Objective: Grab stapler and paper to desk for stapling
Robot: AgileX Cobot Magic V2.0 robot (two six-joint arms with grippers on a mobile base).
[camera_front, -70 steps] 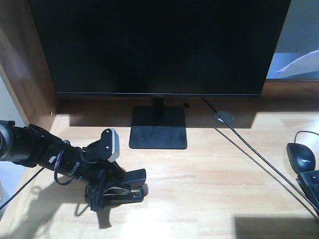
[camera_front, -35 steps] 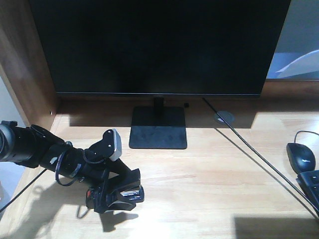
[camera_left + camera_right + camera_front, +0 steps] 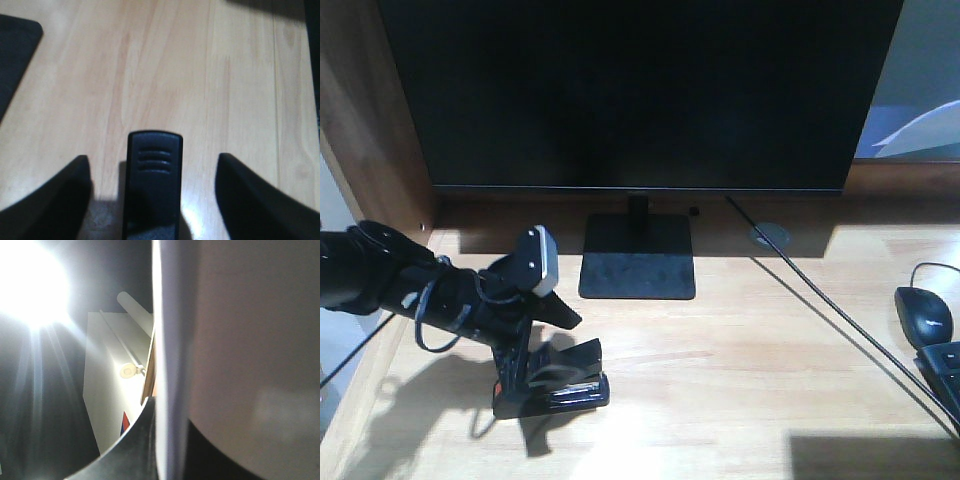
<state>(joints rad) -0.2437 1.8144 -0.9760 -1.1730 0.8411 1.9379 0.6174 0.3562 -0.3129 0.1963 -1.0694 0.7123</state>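
Observation:
The black stapler with its orange-red patch lies flat on the light wood desk, left of centre. My left gripper hangs over it from the left. In the left wrist view the stapler sits between the two fingers of the left gripper, which stand wide open with bare desk showing on both sides. In the right wrist view my right gripper is shut on the white paper, seen edge-on between the dark fingers. The right gripper does not show in the front view.
A large black monitor on its stand fills the back. A cable runs diagonally from the grommet. A black mouse and keyboard corner sit at the right edge. A wooden side panel stands at the left.
The left arm lifted. The stapler still lies flat on the desk between opened fingers.

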